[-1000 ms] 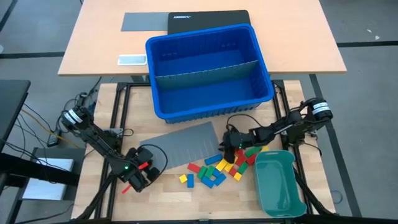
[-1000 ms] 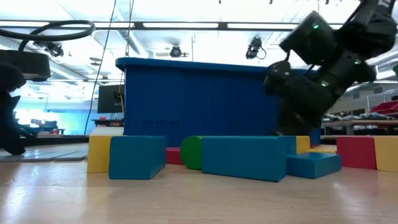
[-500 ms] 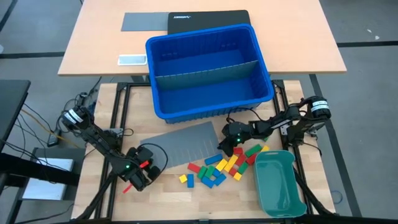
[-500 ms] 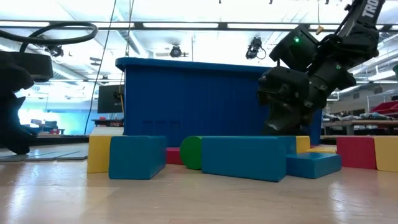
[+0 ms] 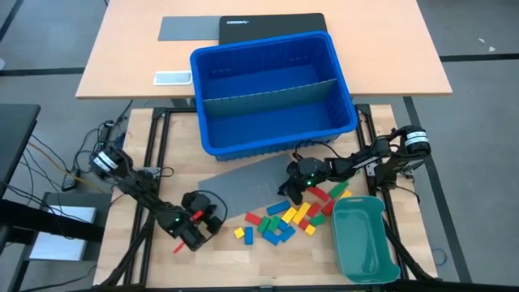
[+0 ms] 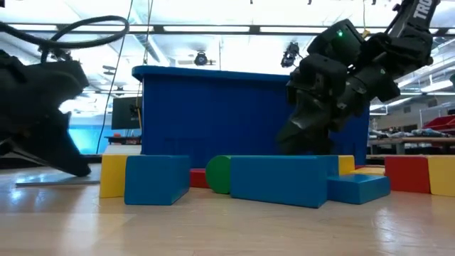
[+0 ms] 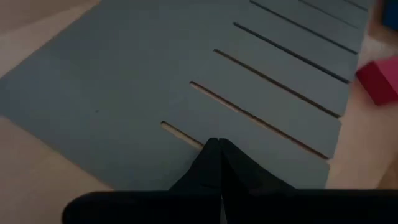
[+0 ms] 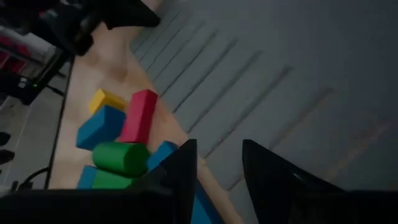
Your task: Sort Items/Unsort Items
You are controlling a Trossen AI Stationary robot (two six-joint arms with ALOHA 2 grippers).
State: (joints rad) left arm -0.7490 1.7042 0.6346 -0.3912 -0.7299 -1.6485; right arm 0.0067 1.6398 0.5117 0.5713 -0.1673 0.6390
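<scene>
Right gripper (image 5: 285,188) sits with its fingers parted a bit and nothing between them that you can see; in its wrist view they frame bare grey sheet (image 5: 243,188). It hovers over the sheet's edge at about 11 o'clock from the blocks (image 5: 288,217), just beside the nearest ones but not on any.

Step in hand, as I read it: you're between picks, with no block held. The blocks lie loose in a scatter between the sheet and the teal tray (image 5: 362,239), nothing sorted that I can tell. The blue bin (image 5: 272,89) at 12 o'clock looks to hold only its divider.

Next move probably calls for swinging toward 5 o'clock, over a block with free sides. The red one (image 8: 138,116) and the green cylinder (image 8: 121,157) lie touching their neighbours, so come down square or you'll shove the pile.

Pose: right arm reaches in from 3 o'clock, stretched low across the table, wrist tipped down at the sheet.

Left gripper (image 5: 203,221) is pinched together, empty, at the sheet's 7 o'clock corner, pointing across it. That arm comes in from 9 o'clock, low and angled.
</scene>
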